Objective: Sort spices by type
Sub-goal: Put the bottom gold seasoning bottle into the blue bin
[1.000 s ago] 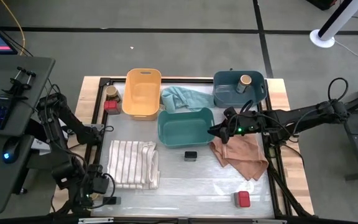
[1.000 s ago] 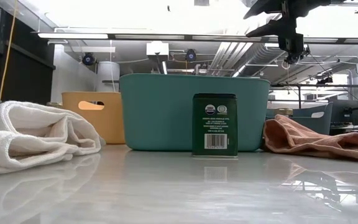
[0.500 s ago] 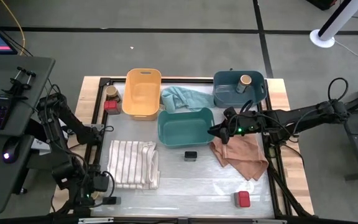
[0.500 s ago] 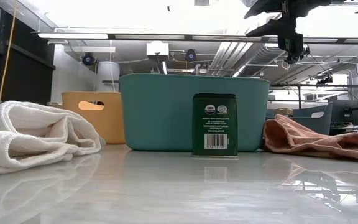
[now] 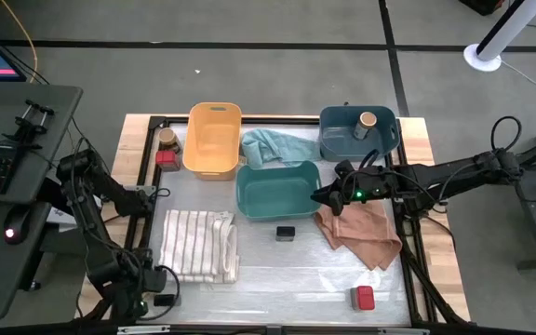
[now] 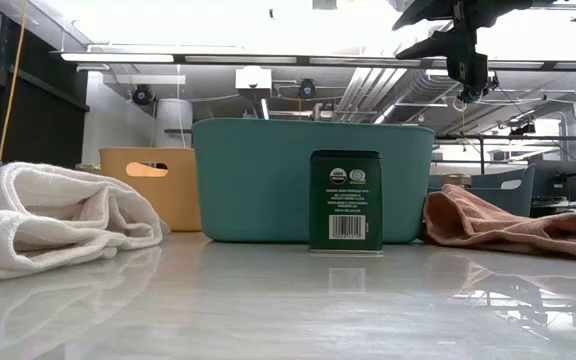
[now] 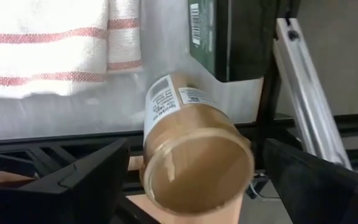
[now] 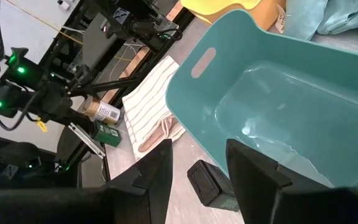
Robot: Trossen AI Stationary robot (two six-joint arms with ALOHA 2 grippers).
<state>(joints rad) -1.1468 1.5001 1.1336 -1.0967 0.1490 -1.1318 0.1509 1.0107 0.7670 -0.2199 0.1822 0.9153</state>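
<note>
While the left tool hangs at the lower left corner of the desk, its fingers stand wide apart, one either side of a round tan-lidded jar, and we see a gap on each side, so nothing is gripped. The jar's lid faces back at the tool and its long axis runs away from it, somewhat tilted, towards a green tin just beyond and the striped cloth beside that. We judge that closing would catch the jar across its round wall. The right tool waits mid-frame in the high view at the teal bin, fingers partly apart and empty, well away from this jar, so the left arm is nearer.
</note>
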